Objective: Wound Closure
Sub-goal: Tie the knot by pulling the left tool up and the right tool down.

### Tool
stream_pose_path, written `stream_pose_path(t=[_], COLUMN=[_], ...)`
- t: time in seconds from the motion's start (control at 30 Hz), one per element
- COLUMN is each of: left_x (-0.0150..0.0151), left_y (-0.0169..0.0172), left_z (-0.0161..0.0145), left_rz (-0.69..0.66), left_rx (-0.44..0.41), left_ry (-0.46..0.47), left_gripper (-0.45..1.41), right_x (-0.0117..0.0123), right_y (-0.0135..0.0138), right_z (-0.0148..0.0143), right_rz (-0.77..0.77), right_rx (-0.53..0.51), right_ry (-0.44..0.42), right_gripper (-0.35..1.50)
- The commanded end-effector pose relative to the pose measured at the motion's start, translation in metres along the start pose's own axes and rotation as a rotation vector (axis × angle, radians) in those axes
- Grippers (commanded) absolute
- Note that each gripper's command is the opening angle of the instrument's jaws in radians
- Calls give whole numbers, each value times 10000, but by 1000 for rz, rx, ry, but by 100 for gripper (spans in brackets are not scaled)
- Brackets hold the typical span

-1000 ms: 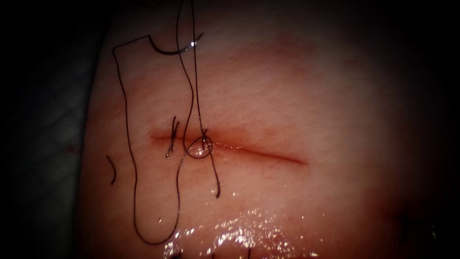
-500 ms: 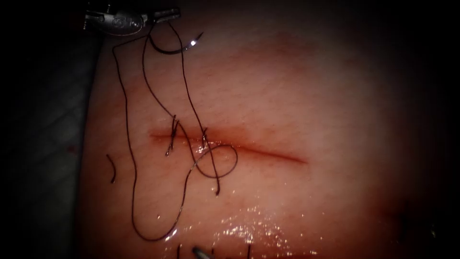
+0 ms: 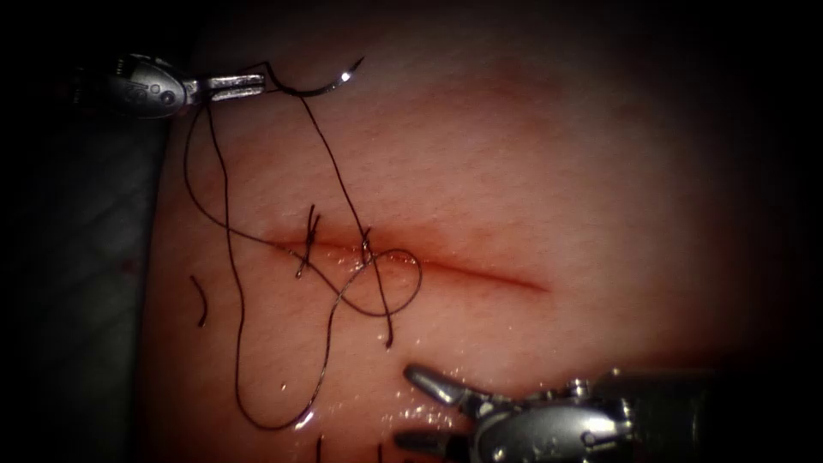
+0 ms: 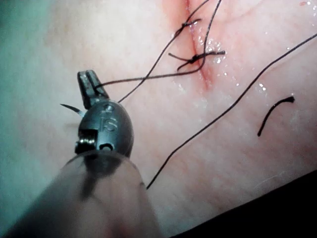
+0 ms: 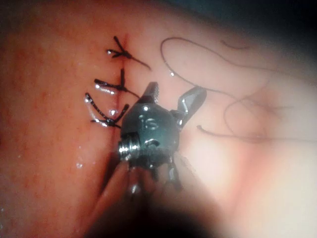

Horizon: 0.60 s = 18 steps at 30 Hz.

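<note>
The tissue [image 3: 531, 154] carries a horizontal cut [image 3: 480, 276] with two knotted stitches [image 3: 309, 244] at its left end. The curved needle [image 3: 313, 88] lies on the tissue surface above the cut's left end, not in the tissue and free of both tools. Beside the needle's tail, my left tool [image 3: 255, 82] is shut on the thread [image 3: 230, 257]; the same grip shows in the left wrist view [image 4: 89, 82]. The thread lies slack and forms a loose loop [image 3: 403, 287] over the second stitch. Below the cut, my right tool [image 3: 413, 411] is open and holds nothing [image 5: 173, 96].
A short cut end of thread [image 3: 200, 304] lies left of the cut. Wet glistening fluid [image 3: 377, 411] covers the tissue near the right tool. Past the tissue's left edge lies dark cloth [image 3: 77, 257]. The stitches [image 5: 111, 94] sit just beyond the right tool's jaws.
The left tool came in from the top and moved left with the thread. The taut strands went slack and the loop at the stitch widened. The right tool rose in from below, jaws open.
</note>
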Motion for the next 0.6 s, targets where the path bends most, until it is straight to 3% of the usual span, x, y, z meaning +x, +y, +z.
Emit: stream_pose_path(t=[0.03,0.23,0.6], left_x=[-4,-4,-1], left_y=[-1,0,6], left_z=[7,8,16], left_rz=[2,3,-2], left_rx=[-10,-16,-17], left_ry=[2,12,20], left_gripper=[-45,-45,-45], right_x=[-17,-54,-74], right_y=[-1,11,-5], right_z=[17,45,100], right_rz=[-6,-35,-64], right_rx=[20,82,156], right_ry=[-15,-66,-100], right_gripper=[125,120,113])
